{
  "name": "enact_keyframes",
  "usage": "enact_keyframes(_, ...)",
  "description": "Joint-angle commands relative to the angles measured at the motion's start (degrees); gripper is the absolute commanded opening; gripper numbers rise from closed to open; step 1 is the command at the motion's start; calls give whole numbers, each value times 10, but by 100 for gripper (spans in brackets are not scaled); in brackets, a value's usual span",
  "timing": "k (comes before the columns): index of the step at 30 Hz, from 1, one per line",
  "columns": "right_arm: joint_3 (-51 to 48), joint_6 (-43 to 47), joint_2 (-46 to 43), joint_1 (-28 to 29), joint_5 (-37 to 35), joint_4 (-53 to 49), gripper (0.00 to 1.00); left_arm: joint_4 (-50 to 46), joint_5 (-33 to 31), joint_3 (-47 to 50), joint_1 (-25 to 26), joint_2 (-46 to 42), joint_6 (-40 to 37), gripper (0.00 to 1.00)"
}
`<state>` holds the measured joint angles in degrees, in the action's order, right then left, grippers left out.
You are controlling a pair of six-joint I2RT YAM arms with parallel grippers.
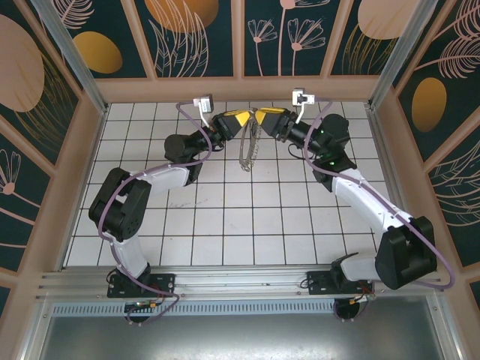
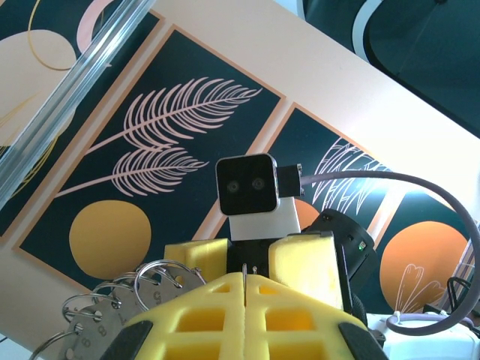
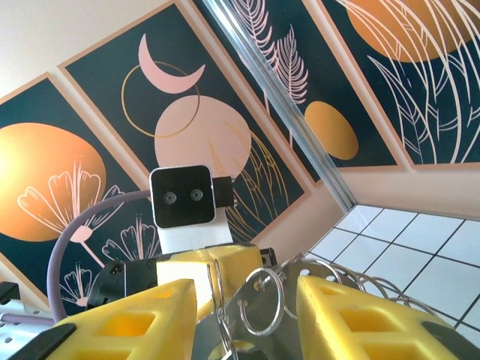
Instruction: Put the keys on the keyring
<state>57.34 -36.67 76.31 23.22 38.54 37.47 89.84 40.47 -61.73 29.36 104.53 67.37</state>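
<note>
Tiles [image 1: 225,225] in white are covering the floor below us, and dark panels [image 1: 187,30] painted with leaves and orange discs are closing it in behind metal posts [image 1: 64,45]. Both arms are reaching over the far middle, fingertips nearly meeting. We are seeing the left gripper [image 1: 243,125] pinching fully shut on a thin wire of the keyring [image 1: 247,154], which is dangling between the two grippers toward the floor. The right gripper [image 3: 247,300] is standing partly open, loose rings sitting unclamped between its yellow fingers.
</note>
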Motion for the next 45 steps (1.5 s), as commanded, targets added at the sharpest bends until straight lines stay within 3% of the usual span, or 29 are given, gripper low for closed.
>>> enact_keyframes(1, 29, -13, 5, -4, -15, 28, 43, 105, 3, -18, 1, 0, 0, 0)
enact_keyframes(20, 29, -66, 24, -9, -6, 59, 45, 106, 11, -16, 1, -3, 1, 0)
enact_keyframes(30, 17, -76, 25, 0, 18, 90, 35, 104, 9, -16, 1, 0, -2, 0)
enact_keyframes(45, -2, -41, -14, 21, 7, 62, 33, 101, 7, -16, 1, 4, -6, 0)
